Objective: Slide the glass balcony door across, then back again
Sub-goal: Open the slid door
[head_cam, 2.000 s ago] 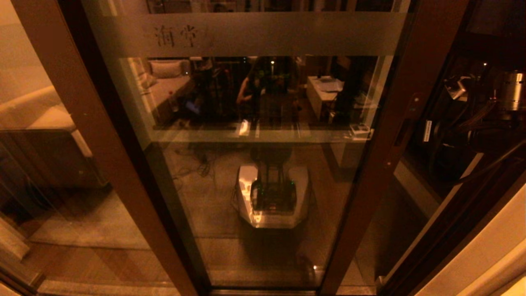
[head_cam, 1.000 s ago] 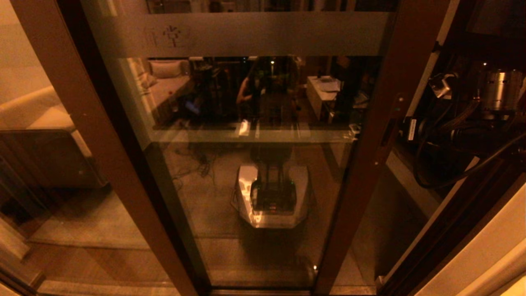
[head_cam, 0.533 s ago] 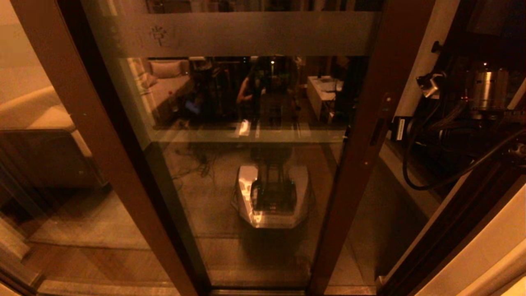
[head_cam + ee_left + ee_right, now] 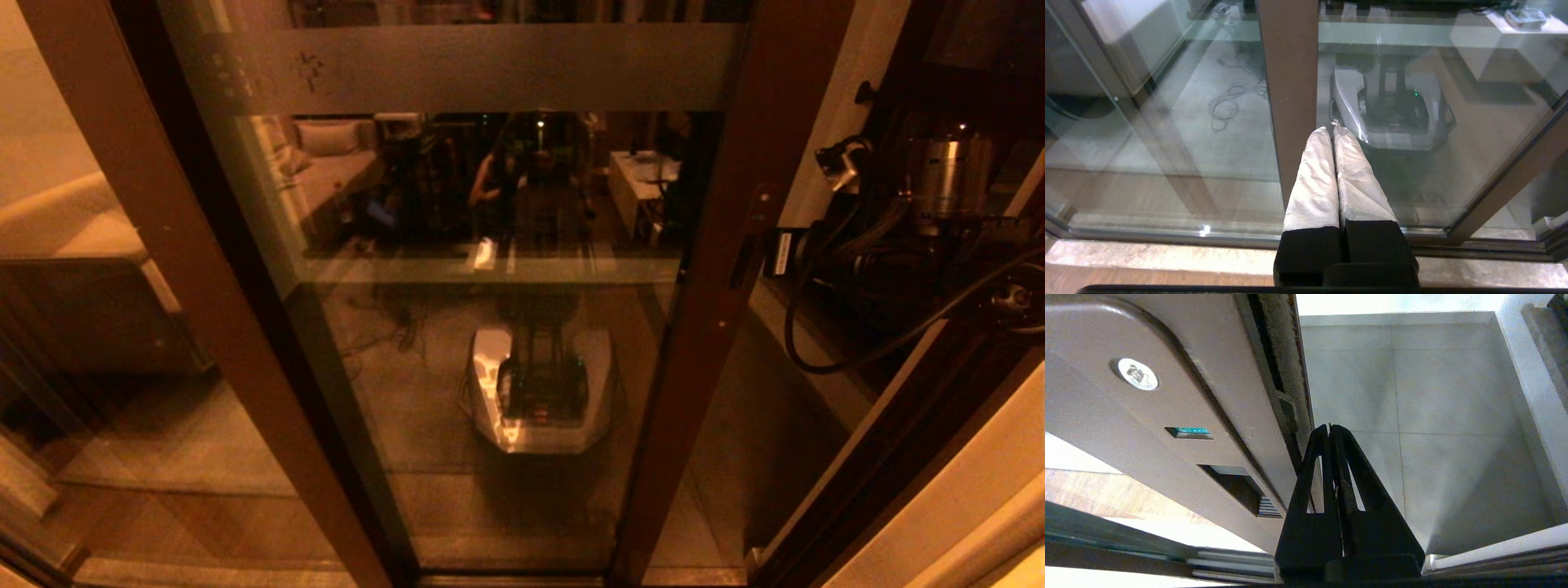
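Cut off above and below by the head view: glass balcony door [image 4: 490,343], frosted band's characters [image 4: 309,69] too faint to read. Hidden behind the door's stile in that view: right gripper [image 4: 1329,426], only wrist and cables showing. Contact between the fingers [image 4: 1314,457] and the door edge beside them impossible to tell. Left gripper [image 4: 1333,127] outside the head view altogether.

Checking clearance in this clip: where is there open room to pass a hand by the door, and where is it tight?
Open room: the doorway gap between the glass balcony door edge and the wall, over bare floor tiles. Tight: the right hand, shut, sits against that edge beside the slot handle. The left hand, shut, faces the fixed post.
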Robot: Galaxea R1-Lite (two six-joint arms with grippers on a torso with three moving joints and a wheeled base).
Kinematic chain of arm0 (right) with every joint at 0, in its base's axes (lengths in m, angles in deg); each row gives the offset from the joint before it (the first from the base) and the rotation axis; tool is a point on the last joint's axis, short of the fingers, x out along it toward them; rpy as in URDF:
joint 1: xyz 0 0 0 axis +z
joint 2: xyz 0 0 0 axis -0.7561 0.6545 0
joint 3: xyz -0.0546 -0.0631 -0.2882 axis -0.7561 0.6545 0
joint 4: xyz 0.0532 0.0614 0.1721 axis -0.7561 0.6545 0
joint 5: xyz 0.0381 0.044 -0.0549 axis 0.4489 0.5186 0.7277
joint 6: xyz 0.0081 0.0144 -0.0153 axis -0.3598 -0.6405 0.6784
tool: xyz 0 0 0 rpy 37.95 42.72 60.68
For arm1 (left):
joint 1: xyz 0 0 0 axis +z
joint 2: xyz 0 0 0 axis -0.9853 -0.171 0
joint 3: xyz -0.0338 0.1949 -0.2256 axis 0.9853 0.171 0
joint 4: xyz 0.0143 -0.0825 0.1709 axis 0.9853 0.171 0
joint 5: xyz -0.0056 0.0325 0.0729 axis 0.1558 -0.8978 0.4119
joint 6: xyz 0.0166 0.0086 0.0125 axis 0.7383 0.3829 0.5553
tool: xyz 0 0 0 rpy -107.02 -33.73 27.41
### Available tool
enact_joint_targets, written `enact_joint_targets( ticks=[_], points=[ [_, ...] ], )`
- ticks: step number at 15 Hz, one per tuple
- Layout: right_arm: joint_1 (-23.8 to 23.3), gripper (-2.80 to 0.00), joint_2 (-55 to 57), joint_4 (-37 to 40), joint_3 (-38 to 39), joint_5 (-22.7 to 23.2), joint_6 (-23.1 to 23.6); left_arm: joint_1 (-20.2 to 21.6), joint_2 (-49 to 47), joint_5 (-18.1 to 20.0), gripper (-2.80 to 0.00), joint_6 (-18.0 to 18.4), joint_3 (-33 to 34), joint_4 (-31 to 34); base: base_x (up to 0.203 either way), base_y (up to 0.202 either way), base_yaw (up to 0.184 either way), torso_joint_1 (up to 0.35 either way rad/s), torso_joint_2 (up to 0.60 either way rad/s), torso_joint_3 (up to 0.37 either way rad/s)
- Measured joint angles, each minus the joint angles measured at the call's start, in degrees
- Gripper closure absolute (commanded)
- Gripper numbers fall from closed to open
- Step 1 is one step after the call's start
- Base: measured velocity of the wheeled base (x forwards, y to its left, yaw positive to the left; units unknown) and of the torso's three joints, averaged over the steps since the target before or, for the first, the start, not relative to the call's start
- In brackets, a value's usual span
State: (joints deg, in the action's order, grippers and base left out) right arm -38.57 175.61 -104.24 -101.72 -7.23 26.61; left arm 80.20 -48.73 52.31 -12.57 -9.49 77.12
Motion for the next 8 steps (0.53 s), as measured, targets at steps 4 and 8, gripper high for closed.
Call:
enact_joint_targets(
  ticks=[4,8],
  points=[
    [3.39,0.00,0.38,-0.06,0.01,-3.09,-0.15,0.02,0.00,-0.03,0.00,0.00,-0.01,-0.01,0.000,0.000,0.000,0.000,0.00,0.000],
    [4.99,0.00,0.93,-0.99,0.04,-2.50,-0.15,0.02,0.00,-0.01,0.00,-0.01,-0.04,0.01,0.000,0.000,0.000,0.000,0.00,0.000]
  ],
)
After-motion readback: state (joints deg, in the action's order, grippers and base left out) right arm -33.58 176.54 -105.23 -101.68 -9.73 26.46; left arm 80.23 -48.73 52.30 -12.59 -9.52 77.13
